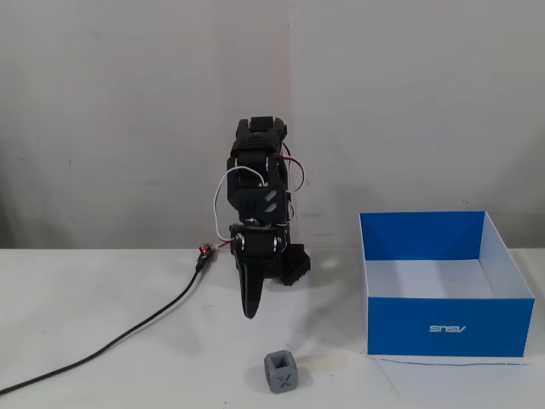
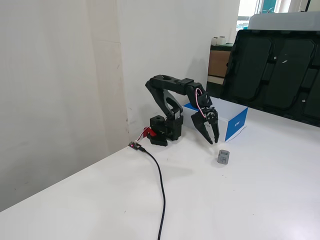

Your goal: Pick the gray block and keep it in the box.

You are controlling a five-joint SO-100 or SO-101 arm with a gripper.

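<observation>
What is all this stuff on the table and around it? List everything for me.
gray block: one, dark gray with an X on its face, on the table in front of the arm, apart from the gripper.
box: one, blue outside, white inside, open top, right of the arm in a fixed view; nothing visible inside.
cable: one, black, running across the table to a small red board near the arm's base.
table: one, white.
wall: off-white, behind the arm.
dark panel: black, behind the table's far side.
arm: one, black, folded.
gripper: one, black, pointing down above the table, holding nothing.
</observation>
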